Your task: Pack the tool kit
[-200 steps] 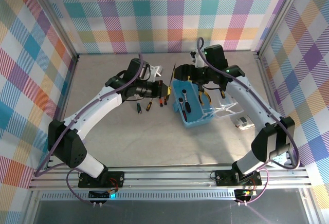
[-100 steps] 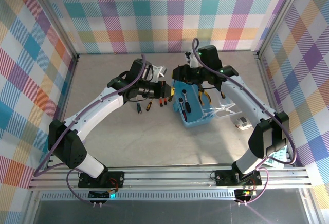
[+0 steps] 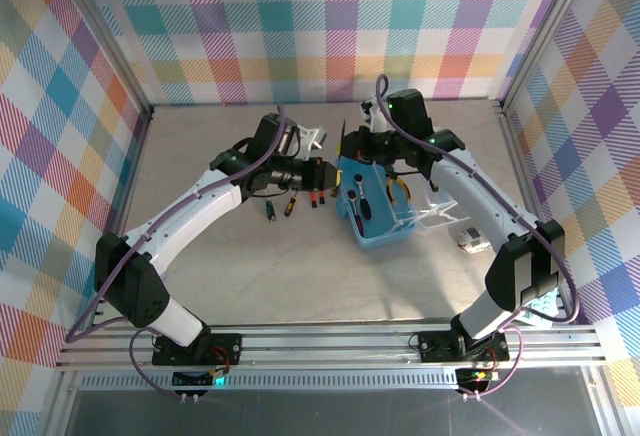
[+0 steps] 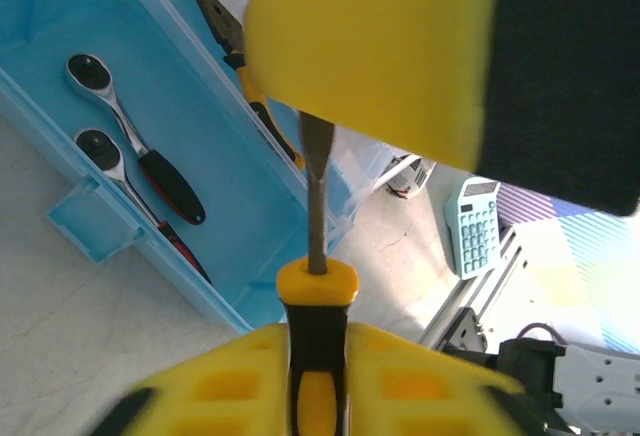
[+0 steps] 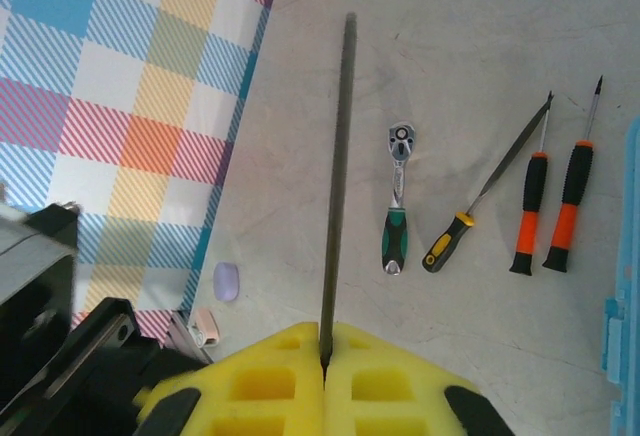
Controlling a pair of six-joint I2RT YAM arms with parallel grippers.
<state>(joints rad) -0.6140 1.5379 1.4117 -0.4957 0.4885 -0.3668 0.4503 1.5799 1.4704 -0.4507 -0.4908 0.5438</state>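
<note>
Light-blue translucent plastic case (image 3: 380, 237), right of table centre, held black-handled ratchets (image 4: 165, 181), pliers (image 4: 215, 11); green-handled ratchet (image 5: 394, 231) + others unpacked. Right end effector (image 5: 323, 344) pinched yellow-handled dark file (image 4: 316, 191) by shaft; left end effector (image 4: 316, 346) round handle, grip unclear.

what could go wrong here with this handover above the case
1. The right fingers pinch only the thin shaft of the yellow-handled tool, while its heavier handle sits between the left fingers. If those let go, the tool may swing down or slip out.
2. In the left wrist view the tool hangs across the far wall of the blue case, so a drop could land outside it, or strike the pliers.
</note>
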